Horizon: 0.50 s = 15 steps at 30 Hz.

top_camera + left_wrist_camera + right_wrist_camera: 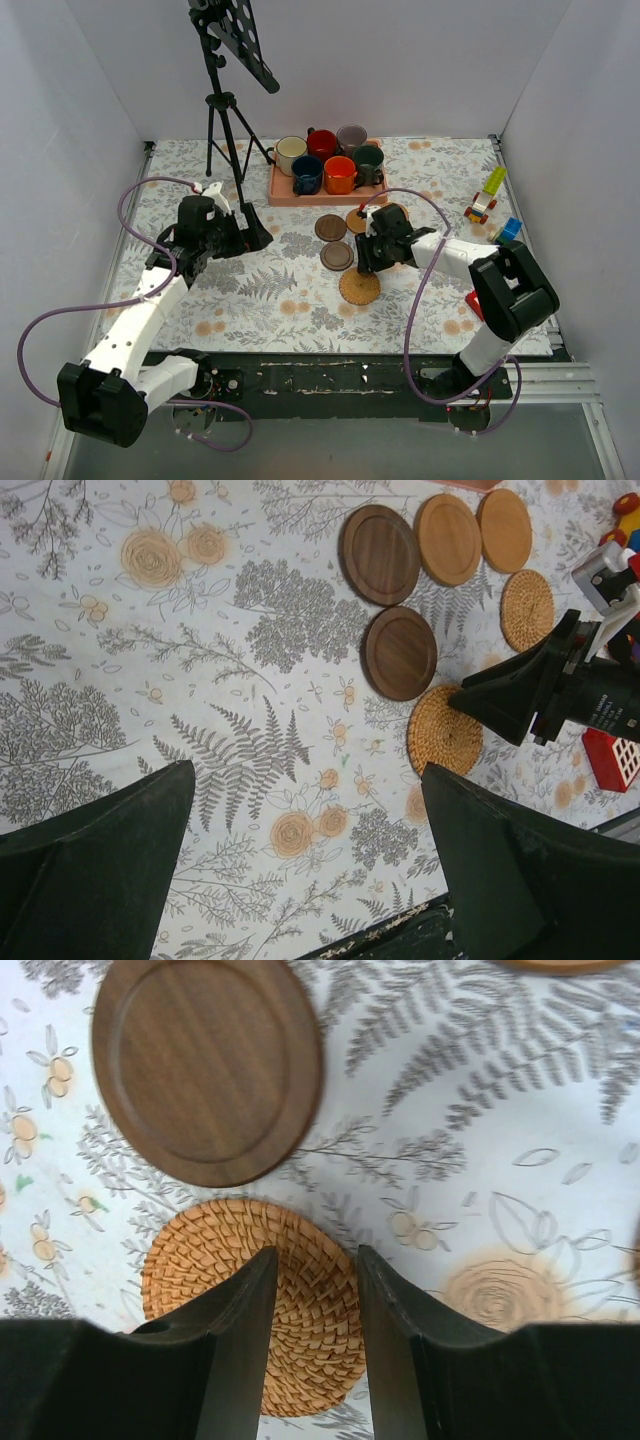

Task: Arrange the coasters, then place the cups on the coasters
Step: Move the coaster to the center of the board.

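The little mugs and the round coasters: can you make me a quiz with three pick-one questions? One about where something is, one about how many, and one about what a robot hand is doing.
1. Where are the six small handled mugs?
A. on the coasters
B. in the pink rectangular tray
C. upside down on the cloth

2. How many round woven straw-coloured coasters lie on the flowery tablecloth?
A. one
B. two
C. four

3. How is the left gripper?
A. wide open and empty
B. shut on a mug
C. shut on a coaster

Answers:
1 B: all six mugs stand inside the tray at the far side.
2 B: the left wrist view shows two woven ones beside four smooth wooden coasters.
3 A: its fingers stand far apart with only cloth between them.
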{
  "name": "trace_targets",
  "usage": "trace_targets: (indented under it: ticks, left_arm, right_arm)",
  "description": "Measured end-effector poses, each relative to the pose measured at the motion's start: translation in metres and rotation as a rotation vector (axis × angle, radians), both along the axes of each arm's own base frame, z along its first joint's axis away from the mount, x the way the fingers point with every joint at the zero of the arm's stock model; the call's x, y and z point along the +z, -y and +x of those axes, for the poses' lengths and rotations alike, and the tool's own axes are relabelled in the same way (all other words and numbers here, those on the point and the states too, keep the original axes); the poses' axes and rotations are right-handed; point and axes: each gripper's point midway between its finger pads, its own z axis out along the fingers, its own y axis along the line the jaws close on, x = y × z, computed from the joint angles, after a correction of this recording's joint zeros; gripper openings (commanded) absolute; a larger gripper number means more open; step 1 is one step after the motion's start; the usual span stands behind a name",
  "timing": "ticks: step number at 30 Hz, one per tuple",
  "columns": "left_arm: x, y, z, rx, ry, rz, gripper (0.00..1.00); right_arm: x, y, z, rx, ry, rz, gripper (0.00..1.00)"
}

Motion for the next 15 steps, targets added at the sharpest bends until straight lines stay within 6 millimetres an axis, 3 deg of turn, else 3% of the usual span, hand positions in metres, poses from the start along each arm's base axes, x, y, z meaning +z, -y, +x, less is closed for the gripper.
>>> trace_targets:
  ticks: [7,15]
  left_arm:
    - [-0.02,-0.002,-0.01,0.003,-0.054,0.015,0.98]
    - [-0.026,0.001,-0.014,-0.003,-0.074,0.009,0.97]
  right_arm:
    - [0.002,-0.016,-0.013,0.033,0.001,-0.011,0.64]
    - [0.02,0.007,-0.03,-0.005,-0.001,-0.065,0.68]
